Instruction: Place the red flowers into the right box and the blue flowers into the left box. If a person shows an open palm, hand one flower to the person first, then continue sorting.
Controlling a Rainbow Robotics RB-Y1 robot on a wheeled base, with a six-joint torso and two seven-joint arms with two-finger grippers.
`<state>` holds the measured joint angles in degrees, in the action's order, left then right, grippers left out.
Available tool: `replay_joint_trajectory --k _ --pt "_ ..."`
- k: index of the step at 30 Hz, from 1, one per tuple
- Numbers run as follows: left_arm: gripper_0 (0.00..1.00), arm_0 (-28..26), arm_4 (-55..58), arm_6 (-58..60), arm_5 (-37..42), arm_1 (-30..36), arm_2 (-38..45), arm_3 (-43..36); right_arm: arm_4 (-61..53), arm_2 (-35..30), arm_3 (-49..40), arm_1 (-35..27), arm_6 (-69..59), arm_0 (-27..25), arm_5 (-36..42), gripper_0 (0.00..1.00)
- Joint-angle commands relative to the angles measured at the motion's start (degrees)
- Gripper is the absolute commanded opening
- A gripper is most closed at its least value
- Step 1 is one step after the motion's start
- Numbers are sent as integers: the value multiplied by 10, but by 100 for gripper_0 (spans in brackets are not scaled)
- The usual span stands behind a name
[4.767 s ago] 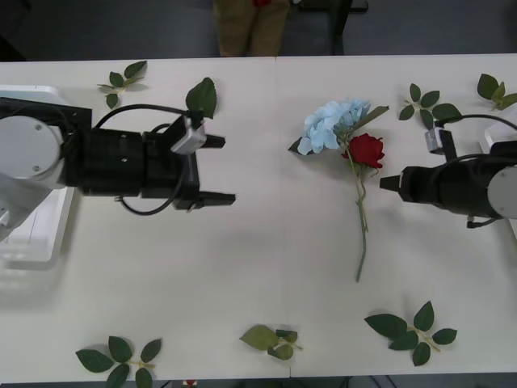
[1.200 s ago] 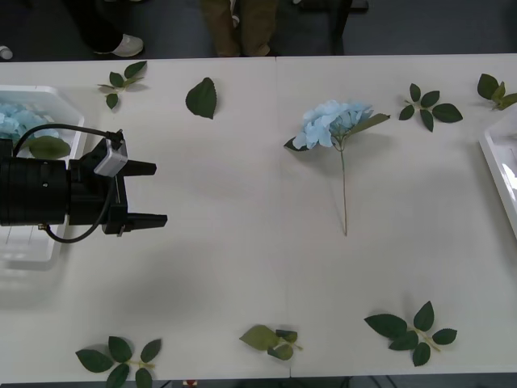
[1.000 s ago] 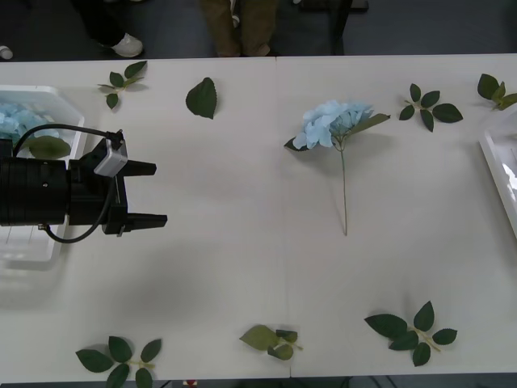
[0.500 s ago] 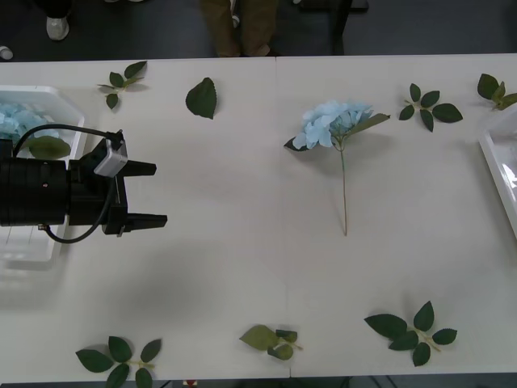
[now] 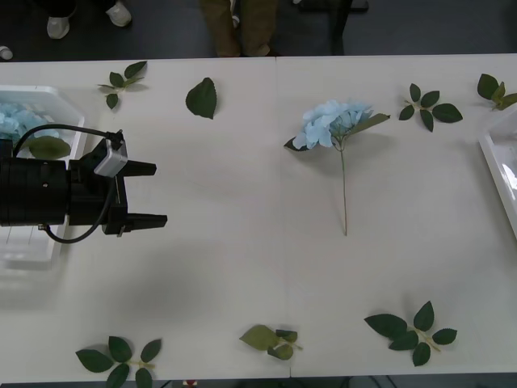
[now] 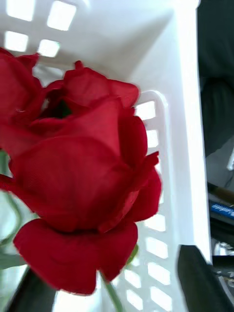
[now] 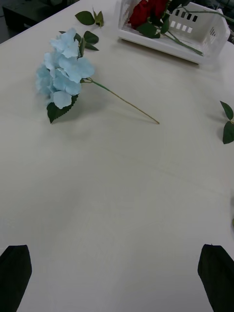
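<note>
One blue flower [image 5: 329, 123] lies on the white table right of centre, its stem pointing toward the near edge; it is also in the left wrist view [image 7: 63, 73]. My left gripper [image 5: 152, 194] hovers open at the table's left, far from it, fingers [image 7: 14, 278] wide apart. More blue flowers [image 5: 11, 119] rest in the left box [image 5: 50, 90]. Red flowers [image 6: 78, 180] lie in the right box [image 6: 187, 122], close before my open right gripper [image 6: 112, 273]. The right box [image 5: 499, 174] sits at the table's right edge, and its red flowers [image 7: 146, 9] show from the left wrist.
Loose green leaf sprigs [image 5: 408, 327] lie along the near edge, with more [image 5: 119, 356] at the near left and others [image 5: 428, 107] at the far right. A single leaf [image 5: 202, 97] lies far left of centre.
Since 4.8 s ago the red rose has left the table and lies in the right box. My left arm drew back to the left. Nothing on the table has shifted in the last second.
</note>
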<state>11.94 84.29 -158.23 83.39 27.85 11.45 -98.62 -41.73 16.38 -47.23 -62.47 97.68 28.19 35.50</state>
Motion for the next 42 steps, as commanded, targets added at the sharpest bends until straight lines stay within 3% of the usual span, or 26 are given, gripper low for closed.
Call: replay_joint_trajectory --k 1,8,14,23,32,37,42 --pt "100 -10 0 32 -6 -5 -8 -16 -61 -33 -56 0 16 15 91 83" --pt "100 -10 0 32 -6 -5 -8 -16 -137 -108 -190 -1 6 14 302 83" --pt "100 -10 0 32 -6 -5 -8 -16 -200 -142 -296 2 -4 15 366 83" --pt "100 -10 0 32 -6 -5 -8 -16 -221 -101 -396 80 -76 13 306 83" --pt "100 -10 0 32 -6 -5 -8 -16 -149 58 -403 154 -159 14 125 83" --pt "100 -10 0 32 -6 -5 -8 -16 -104 100 -403 192 -180 13 97 83" --pt "100 -10 0 32 -6 -5 -8 -16 -56 103 -402 241 -186 19 94 83"
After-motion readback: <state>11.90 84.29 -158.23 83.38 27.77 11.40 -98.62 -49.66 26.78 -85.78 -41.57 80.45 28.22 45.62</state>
